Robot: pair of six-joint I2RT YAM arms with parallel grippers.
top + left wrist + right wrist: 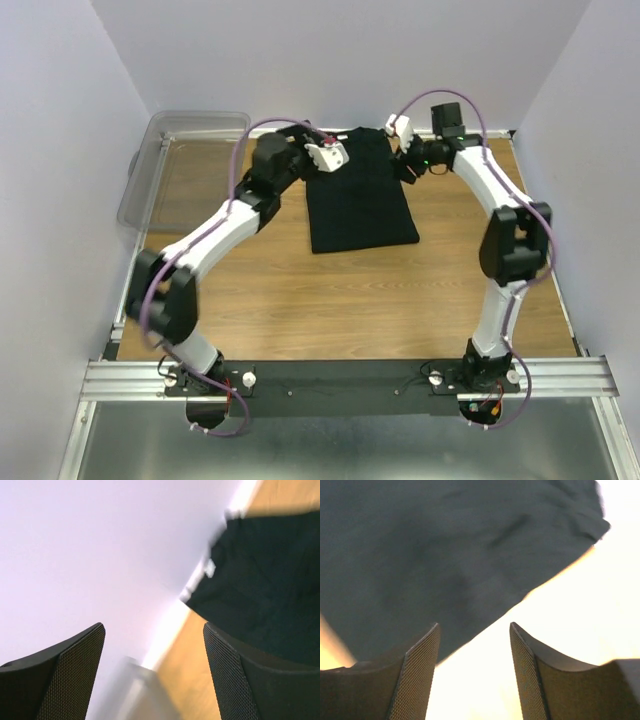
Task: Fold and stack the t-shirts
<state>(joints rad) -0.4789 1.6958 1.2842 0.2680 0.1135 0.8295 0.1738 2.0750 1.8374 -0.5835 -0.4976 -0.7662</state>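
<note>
A black t-shirt (358,195) lies folded into a tall rectangle at the back middle of the wooden table (350,300). My left gripper (328,155) hovers over its far left corner, jaws open, nothing between them. In the left wrist view the t-shirt (265,580) spreads to the upper right of the open left gripper (154,627). My right gripper (398,128) hangs just off the shirt's far right corner, also open. Through the right wrist view the t-shirt (445,555) fills the upper left, and the right gripper (475,625) holds nothing.
A clear plastic bin (185,165) stands at the back left, beside the left arm. Pale walls close in the table on the left, back and right. The metal rail (350,375) with the arm bases runs along the near edge.
</note>
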